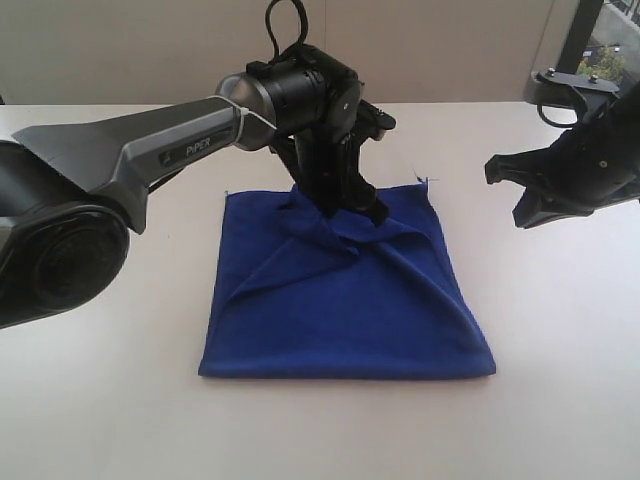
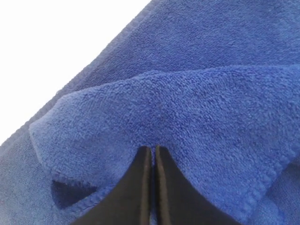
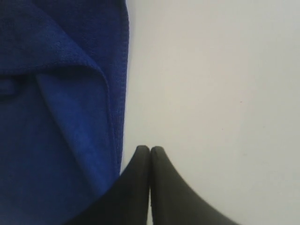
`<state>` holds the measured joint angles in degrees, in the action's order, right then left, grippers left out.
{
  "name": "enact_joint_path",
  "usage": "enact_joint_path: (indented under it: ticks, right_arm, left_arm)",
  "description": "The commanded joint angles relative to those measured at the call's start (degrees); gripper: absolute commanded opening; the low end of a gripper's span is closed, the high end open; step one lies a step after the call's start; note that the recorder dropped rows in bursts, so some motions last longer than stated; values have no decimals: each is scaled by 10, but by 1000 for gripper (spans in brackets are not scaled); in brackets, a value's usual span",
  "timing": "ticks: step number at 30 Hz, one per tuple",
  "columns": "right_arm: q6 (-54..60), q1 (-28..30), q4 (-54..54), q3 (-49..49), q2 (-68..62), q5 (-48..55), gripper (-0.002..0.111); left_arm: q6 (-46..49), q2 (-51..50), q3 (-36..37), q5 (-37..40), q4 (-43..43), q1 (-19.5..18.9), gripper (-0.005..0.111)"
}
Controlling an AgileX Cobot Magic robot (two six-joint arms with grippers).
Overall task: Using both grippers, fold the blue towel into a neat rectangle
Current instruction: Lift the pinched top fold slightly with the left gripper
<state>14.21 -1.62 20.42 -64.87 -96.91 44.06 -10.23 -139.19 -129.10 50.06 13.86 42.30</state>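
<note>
White tabletop [image 1: 90,420], pale wall behind. Blue towel [image 1: 350,310] spreads out below the left gripper [image 2: 150,150], whose jaws are pressed together, seemingly pinching a raised fold, since creases converge on its tips. Right gripper [image 3: 149,149] is pressed together and empty, with the towel hem just beside it. Looks mid-fold. Next move probably needs the right gripper on the nearby corner.

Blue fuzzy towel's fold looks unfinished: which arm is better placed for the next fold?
Left. The left matte black pincer gripper is shut on a raised fold of the royal-blue microfibre towel. The right black gripper, shut and empty, hangs over white table beside the towel's edge.
</note>
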Motion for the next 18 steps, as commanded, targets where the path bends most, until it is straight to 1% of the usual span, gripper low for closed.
enact_joint_path:
  ticks: [1,12,18]
  right_arm:
    - [7,4,1,-4,0,-4,0]
    - [14,4,7,-4,0,-5,0]
    - [71,-2,39,-4,0,-4,0]
  left_arm:
    - [-4,16,-3,23,13,3,0]
    - [-4,84,-3,125,42,1,0]
    - [-4,97,-3,169,25,1,0]
